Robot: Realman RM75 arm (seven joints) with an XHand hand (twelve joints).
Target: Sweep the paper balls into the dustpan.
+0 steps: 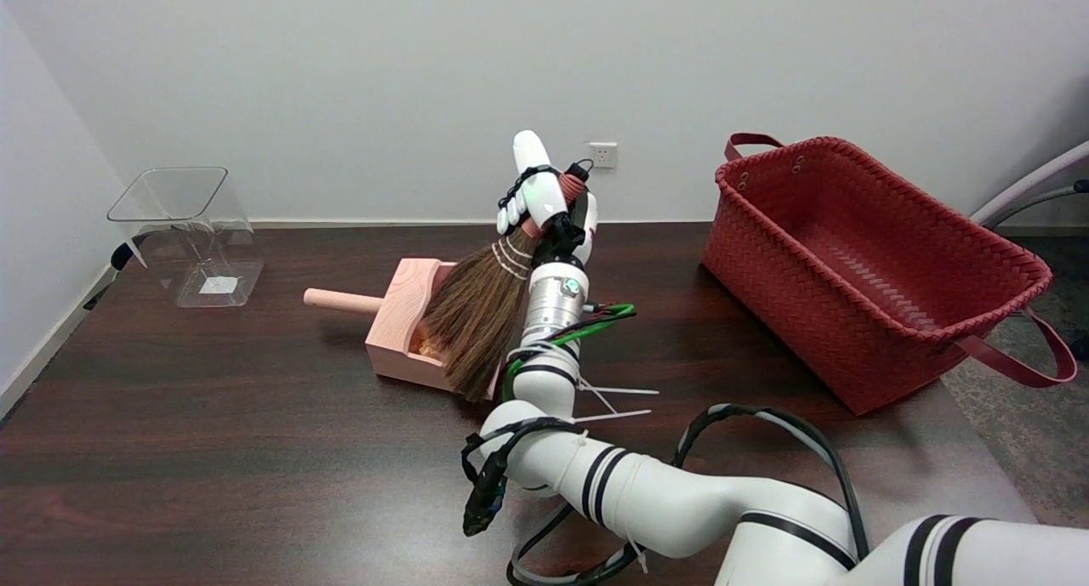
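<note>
One right hand (544, 207) grips the broom (481, 310), fingers wrapped tight, bristles over the dustpan (400, 314).

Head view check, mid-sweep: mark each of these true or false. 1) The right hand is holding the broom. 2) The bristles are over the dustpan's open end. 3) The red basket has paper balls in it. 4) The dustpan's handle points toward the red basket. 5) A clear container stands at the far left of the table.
1) True: the right hand grips the broom by its handle.
2) True: the bristles lie across the open end of the dustpan.
3) False: the red basket shows only its bare woven inside.
4) False: the handle points to the picture's left, away from the basket.
5) True: the clear container stands there.
</note>
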